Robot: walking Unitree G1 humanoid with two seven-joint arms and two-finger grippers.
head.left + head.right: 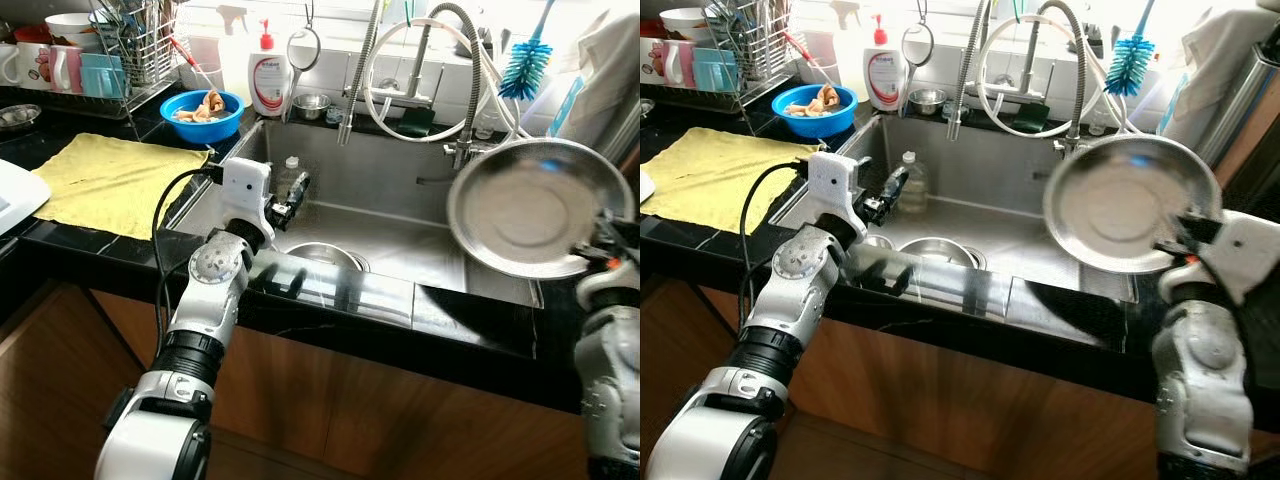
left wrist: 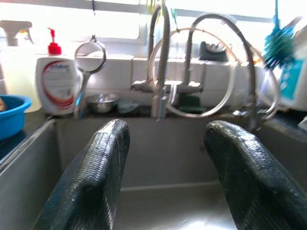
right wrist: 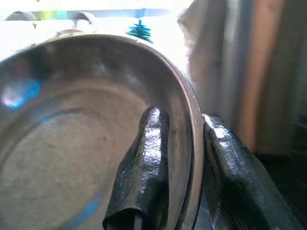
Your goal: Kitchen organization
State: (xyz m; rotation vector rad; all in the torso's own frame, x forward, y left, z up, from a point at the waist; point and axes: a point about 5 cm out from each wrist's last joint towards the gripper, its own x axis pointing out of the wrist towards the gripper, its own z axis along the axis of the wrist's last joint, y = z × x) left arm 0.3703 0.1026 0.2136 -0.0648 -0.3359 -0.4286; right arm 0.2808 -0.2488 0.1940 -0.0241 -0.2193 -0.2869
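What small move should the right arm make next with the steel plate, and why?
Probably carry it left toward the dish rack. The right gripper pinches the steel plate by its rim, tilted above the sink, while the left gripper is open and empty.

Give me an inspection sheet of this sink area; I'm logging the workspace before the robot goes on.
Surface: black countertop around a steel sink.
Job's things: steel plate held tilted over the sink's right side; steel bowl in the sink.
Clutter: yellow cloth, blue bowl, soap bottle, dish rack.
Grippers: right gripper clamps the plate's rim; left gripper open over the sink.
Cables: black cable on left arm.
Surroundings: faucet hoses, blue brush.
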